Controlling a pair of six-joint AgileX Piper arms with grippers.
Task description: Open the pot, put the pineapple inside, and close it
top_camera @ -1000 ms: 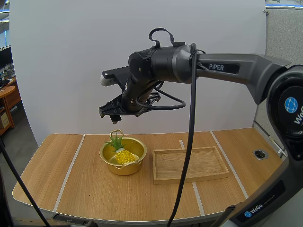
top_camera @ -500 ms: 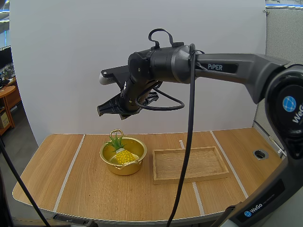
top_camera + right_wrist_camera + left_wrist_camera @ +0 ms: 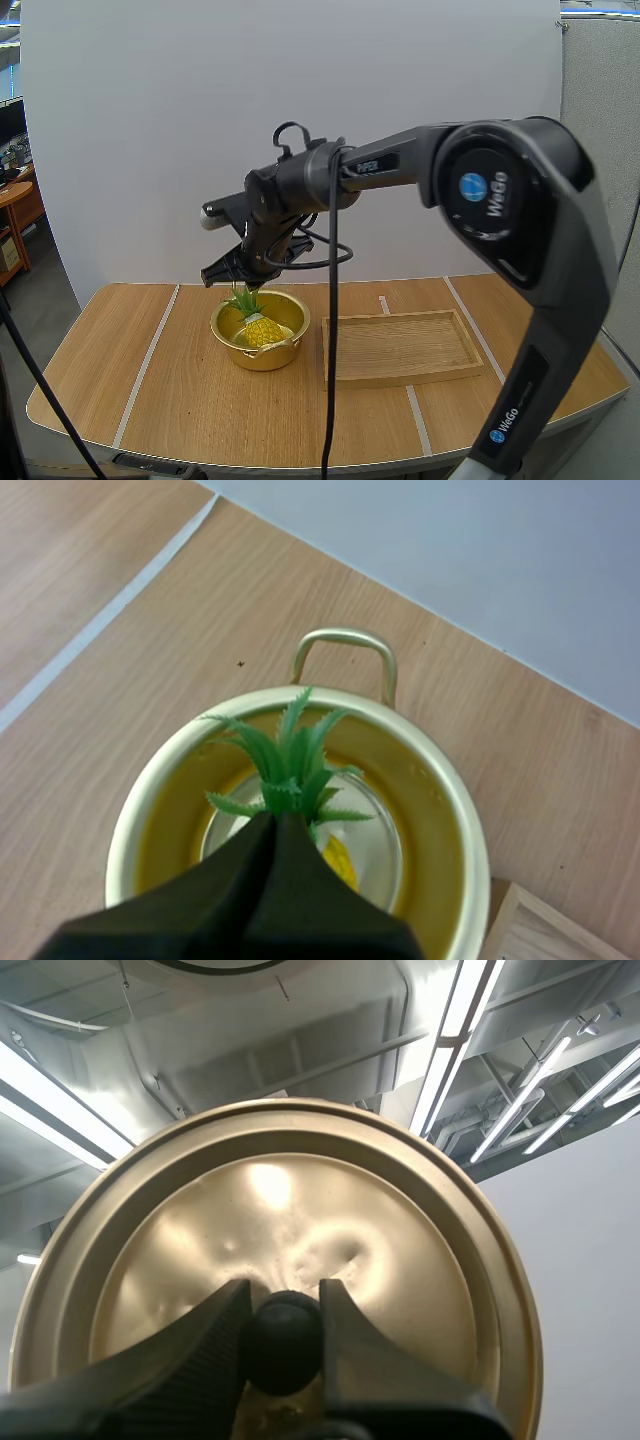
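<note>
A gold pot [image 3: 288,312] stands open on the table, with the pineapple [image 3: 262,329] inside it, yellow body down and green leaves up. My right gripper [image 3: 222,274] hangs just above the middle of the pot. In the right wrist view its fingers [image 3: 275,818] lie together as one dark wedge, right over the pineapple's leaves [image 3: 285,770], with the pot's rim [image 3: 440,780] around them. In the left wrist view my left gripper [image 3: 283,1295] pinches the black knob [image 3: 283,1345] of the gold lid [image 3: 300,1200], held up in the air.
A shallow wooden tray [image 3: 400,346] lies right of the pot, and its corner [image 3: 540,925] shows beside the pot in the right wrist view. Pale tape lines cross the wooden table [image 3: 150,390].
My right arm has come down from high above the pot to just over its middle. Its fingers have gone from apart to together. The pineapple and pot have not moved.
</note>
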